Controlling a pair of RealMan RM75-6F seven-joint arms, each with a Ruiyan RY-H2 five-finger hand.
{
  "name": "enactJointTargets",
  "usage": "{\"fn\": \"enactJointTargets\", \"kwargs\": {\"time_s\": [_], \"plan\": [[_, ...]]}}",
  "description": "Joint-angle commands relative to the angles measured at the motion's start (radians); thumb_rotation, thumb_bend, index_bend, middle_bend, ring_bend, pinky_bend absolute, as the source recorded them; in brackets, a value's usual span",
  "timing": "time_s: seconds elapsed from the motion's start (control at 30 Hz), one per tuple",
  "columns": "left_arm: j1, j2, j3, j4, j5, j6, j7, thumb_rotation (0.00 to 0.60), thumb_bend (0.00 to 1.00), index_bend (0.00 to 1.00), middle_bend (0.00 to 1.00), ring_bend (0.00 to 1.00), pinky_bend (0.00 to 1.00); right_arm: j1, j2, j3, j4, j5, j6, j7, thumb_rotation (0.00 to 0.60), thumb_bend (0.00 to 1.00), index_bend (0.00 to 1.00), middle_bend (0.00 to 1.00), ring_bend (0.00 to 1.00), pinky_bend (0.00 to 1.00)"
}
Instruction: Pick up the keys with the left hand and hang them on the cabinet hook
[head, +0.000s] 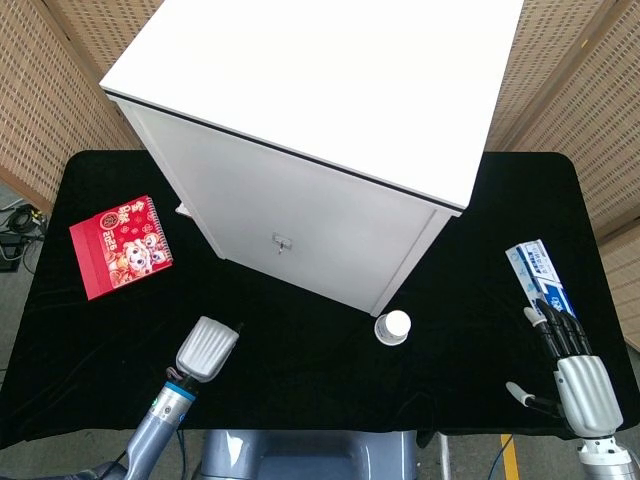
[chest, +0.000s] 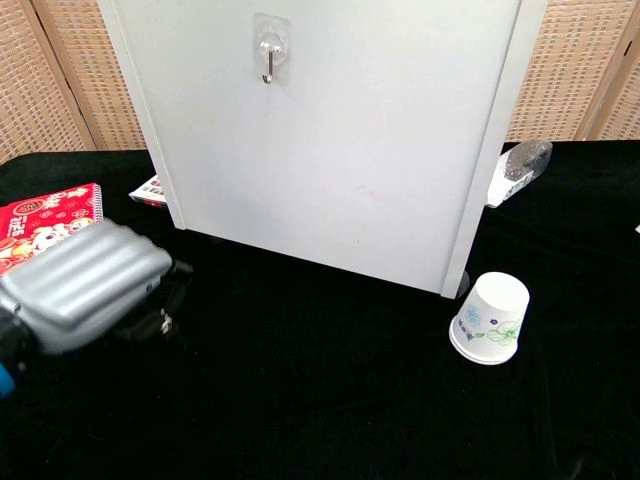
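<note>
The left hand (chest: 85, 283) carries the keys (chest: 166, 322) dangling beneath curled fingers; a loose hold could drop them short of the hook (chest: 269, 62) above.

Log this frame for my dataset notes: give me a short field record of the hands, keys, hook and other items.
left hand: raised off the table, gripping the keys, which dangle beneath it
right hand: fingers spread, holding nothing
hook: on the cabinet front, nothing hanging on it
paper cup: upside down, near the cabinet's corner
red notebook: flat on the black table
</note>
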Motion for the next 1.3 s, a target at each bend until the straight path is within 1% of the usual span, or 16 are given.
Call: {"fn": "enactJointTargets", "kwargs": {"time_s": [0.03,0.3,0.5,0.8,0.97,1.13,1.17,1.23,1.3], "plan": [[-0.04,0.052,-0.026,-0.049,0.038,-0.01,0.052,0.6,0.48,0.59,0.95,0.88,0.79,0.0,0.001,0.0,0.0,0.001,0.0,0.001,0.6,0.11,0.0,0.0,0.0,0.0],[-0.103,0.118,-0.074,-0.126,0.078,-0.041,0.129,0.6,0.48,0.59,0.95,0.88,0.79,-0.001,0.004,0.001,-0.001,0.002,0.002,0.009,0.6,0.11,0.0,0.0,0.0,0.0],[-0.142,0.149,-0.112,-0.158,0.097,-0.051,0.166,0.6,0.48,0.59,0.95,0.88,0.79,-0.001,0.007,0.003,0.0,0.005,0.003,0.019,0.6,0.11,0.0,0.0,0.0,0.0],[-0.191,0.158,-0.159,-0.164,0.091,-0.076,0.214,0.6,0.48,0.59,0.95,0.88,0.79,-0.001,0.012,0.005,0.0,0.009,0.005,0.034,0.6,0.11,0.0,0.0,0.0,0.0],[-0.228,0.164,-0.183,-0.162,0.102,-0.094,0.278,0.6,0.48,0.59,0.95,0.88,0.79,0.001,0.014,0.006,0.002,0.018,-0.002,0.043,0.6,0.11,0.0,0.0,0.0,0.0],[-0.264,0.175,-0.21,-0.186,0.098,-0.117,0.321,0.6,0.48,0.59,0.95,0.88,0.79,0.002,0.018,0.009,0.003,0.024,-0.004,0.056,0.6,0.11,0.0,0.0,0.0,0.0],[-0.271,0.177,-0.216,-0.193,0.095,-0.122,0.33,0.6,0.48,0.59,0.95,0.88,0.79,0.002,0.019,0.009,0.003,0.025,-0.004,0.059,0.6,0.11,0.0,0.0,0.0,0.0],[-0.303,0.178,-0.25,-0.208,0.081,-0.144,0.365,0.6,0.48,0.59,0.95,0.88,0.79,0.003,0.023,0.011,0.005,0.031,-0.005,0.076,0.6,0.11,0.0,0.0,0.0,0.0],[-0.322,0.182,-0.265,-0.217,0.068,-0.158,0.393,0.6,0.48,0.59,0.95,0.88,0.79,0.003,0.027,0.013,0.006,0.034,-0.003,0.087,0.6,0.11,0.0,0.0,0.0,0.0]]}}
